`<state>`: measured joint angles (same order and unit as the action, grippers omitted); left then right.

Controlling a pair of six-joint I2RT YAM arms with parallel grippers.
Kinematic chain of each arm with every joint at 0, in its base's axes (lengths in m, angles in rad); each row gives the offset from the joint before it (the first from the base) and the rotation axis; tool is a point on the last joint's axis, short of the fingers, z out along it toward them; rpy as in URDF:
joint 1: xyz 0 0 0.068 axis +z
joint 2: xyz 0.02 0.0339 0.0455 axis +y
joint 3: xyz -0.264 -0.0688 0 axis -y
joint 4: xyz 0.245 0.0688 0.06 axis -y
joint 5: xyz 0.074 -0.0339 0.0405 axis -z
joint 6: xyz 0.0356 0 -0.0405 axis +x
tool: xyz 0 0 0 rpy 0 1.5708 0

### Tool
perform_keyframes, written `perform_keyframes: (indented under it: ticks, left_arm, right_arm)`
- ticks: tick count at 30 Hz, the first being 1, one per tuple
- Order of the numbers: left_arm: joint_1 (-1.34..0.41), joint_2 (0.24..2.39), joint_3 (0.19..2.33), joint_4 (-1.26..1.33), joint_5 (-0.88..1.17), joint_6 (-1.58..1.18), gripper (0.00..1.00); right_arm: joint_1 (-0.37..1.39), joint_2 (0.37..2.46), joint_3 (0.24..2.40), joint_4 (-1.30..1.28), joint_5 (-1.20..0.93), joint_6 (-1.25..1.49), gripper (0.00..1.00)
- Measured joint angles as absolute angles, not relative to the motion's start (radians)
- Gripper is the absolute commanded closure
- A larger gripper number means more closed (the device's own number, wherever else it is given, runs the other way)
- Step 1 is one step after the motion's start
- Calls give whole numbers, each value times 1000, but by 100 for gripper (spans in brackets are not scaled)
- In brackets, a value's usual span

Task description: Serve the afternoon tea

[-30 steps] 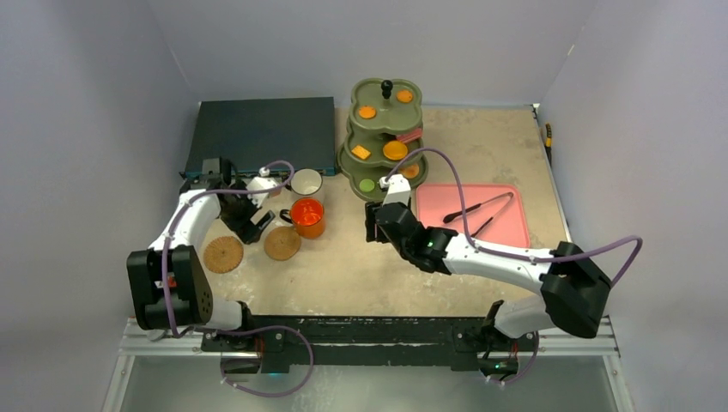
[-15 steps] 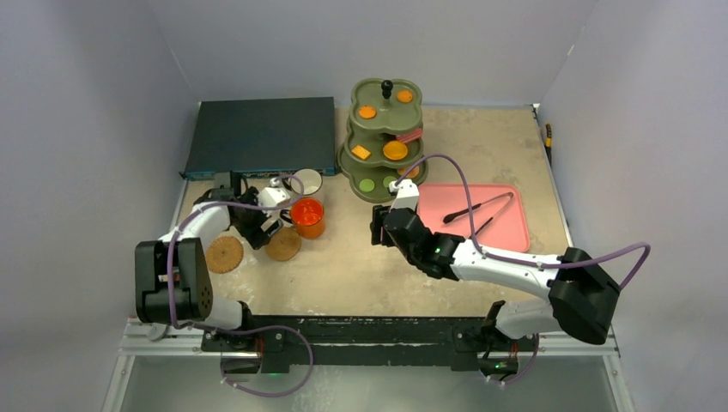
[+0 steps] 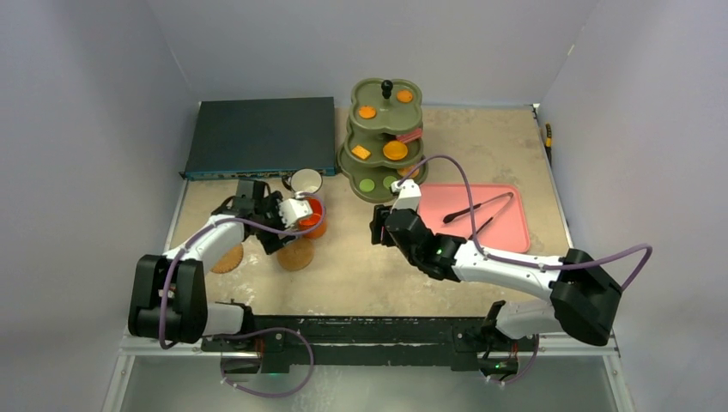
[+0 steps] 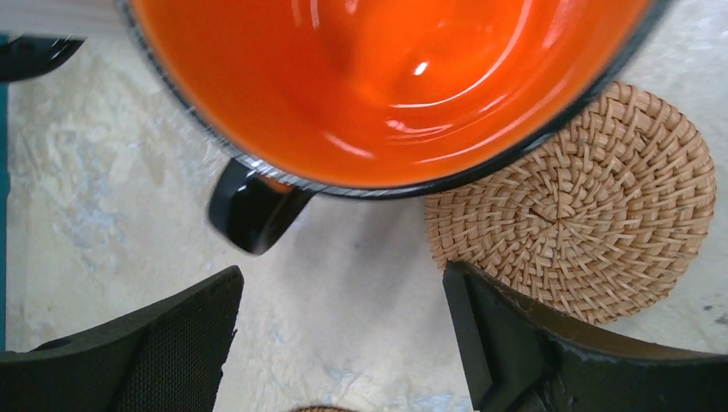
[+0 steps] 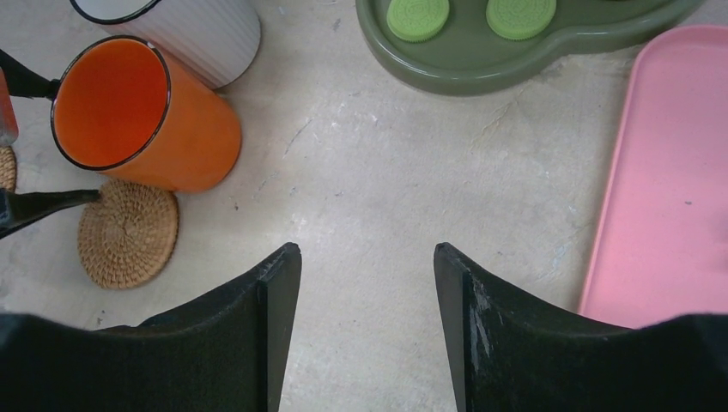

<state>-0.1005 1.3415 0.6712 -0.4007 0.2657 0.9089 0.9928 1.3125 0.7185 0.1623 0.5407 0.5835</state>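
With jaws spread, the left gripper (image 4: 342,285) has the orange mug (image 4: 386,86) at its 12 o'clock, far rim cut off; the right gripper (image 5: 367,254) is only part open.

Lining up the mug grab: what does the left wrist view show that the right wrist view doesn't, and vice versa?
Left wrist only: a clear look at the black handle of the orange mug, ahead of the open left gripper. Right wrist only: white mug, green biscuits, stand, pink tray, open right gripper. Both: the orange mug with a coaster beside it.
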Motion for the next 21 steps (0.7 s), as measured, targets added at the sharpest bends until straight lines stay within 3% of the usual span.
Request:
perform_keyframes:
  ticks: [13, 21]
  left_arm:
    - [-343, 1337, 668, -488, 309, 725, 11]
    - [-331, 1351, 850, -653, 314, 671, 5]
  right_arm:
    - [1110, 1380, 656, 230, 561, 590, 39]
    - [1239, 1502, 665, 374, 549, 530, 48]
